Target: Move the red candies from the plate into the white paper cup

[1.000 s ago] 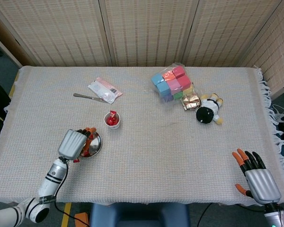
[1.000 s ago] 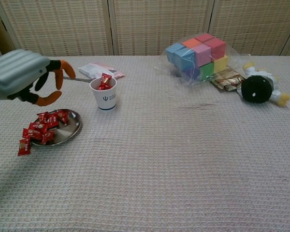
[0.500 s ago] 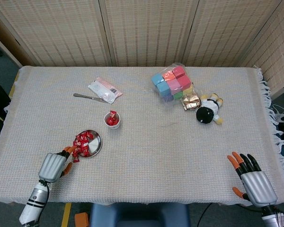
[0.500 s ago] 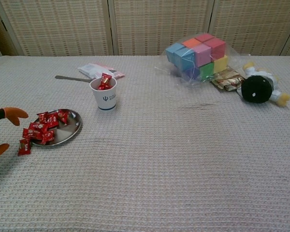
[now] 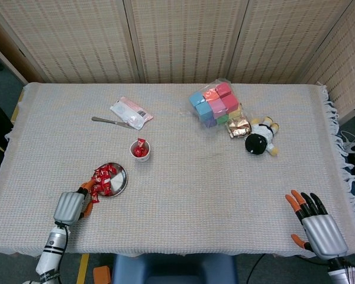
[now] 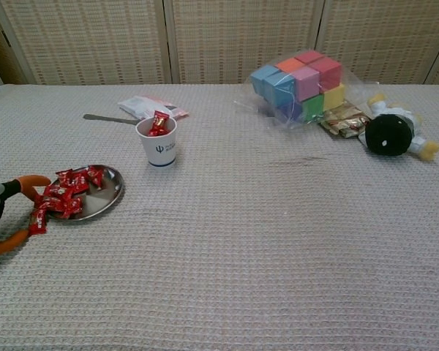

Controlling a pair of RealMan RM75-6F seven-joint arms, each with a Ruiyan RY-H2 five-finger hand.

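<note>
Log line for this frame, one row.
left hand: open beside round metal plate | red candies: on plate, some in white paper cup | right hand: open, idle

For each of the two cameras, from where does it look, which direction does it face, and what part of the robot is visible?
Head view: high above the near table edge, looking steeply down at the whole cloth-covered table; both the left hand and right hand show.
Chest view: low at the near edge, looking across toward the wicker screen; only the left hand's orange-tipped fingers show.
Shared: round metal plate of red candies, white paper cup, bag of coloured foam cubes.
</note>
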